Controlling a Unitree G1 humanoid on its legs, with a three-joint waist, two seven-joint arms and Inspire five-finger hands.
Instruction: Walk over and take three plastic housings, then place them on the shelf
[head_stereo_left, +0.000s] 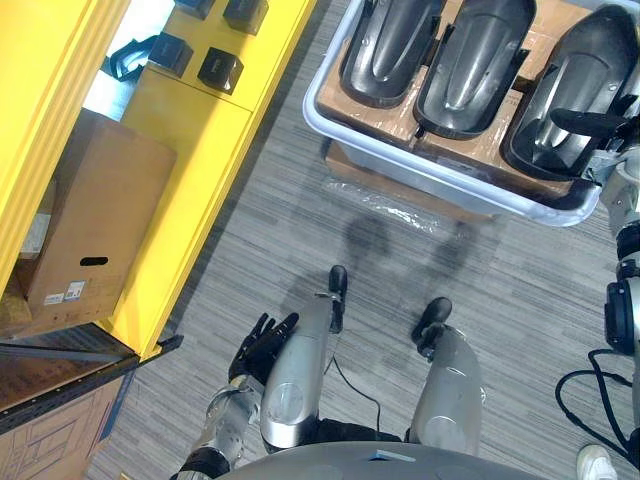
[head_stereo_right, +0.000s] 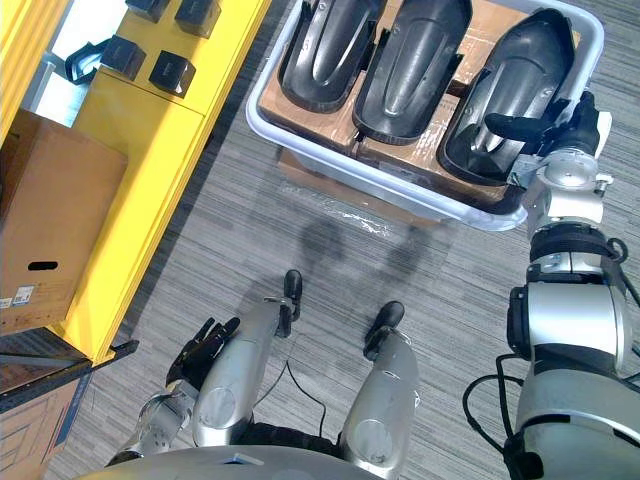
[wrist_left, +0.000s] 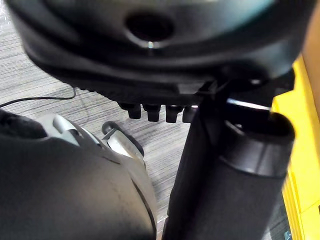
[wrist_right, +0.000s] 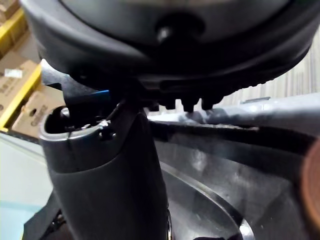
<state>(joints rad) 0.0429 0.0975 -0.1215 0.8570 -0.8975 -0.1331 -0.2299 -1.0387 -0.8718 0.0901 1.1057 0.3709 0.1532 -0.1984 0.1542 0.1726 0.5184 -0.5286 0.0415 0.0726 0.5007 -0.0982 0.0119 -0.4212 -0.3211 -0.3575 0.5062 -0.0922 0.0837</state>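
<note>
You are only beginning: all three housings (head_stereo_right: 410, 60) are lying in the tray (head_stereo_left: 440, 170), none on the shelf (head_stereo_left: 200, 130). Your right hand (head_stereo_right: 570, 115) is sitting at the tray's rightmost housing; whether it is gripping, I cannot tell. Your left hand (head_stereo_left: 262, 345) is hanging spread, well apart from the tray.

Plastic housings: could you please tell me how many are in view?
3 plastic housings, side by side in the grey tray: one at the robot's left, one in the middle, one at the right, by the right hand. Others may be hidden past the picture's edge.
</note>
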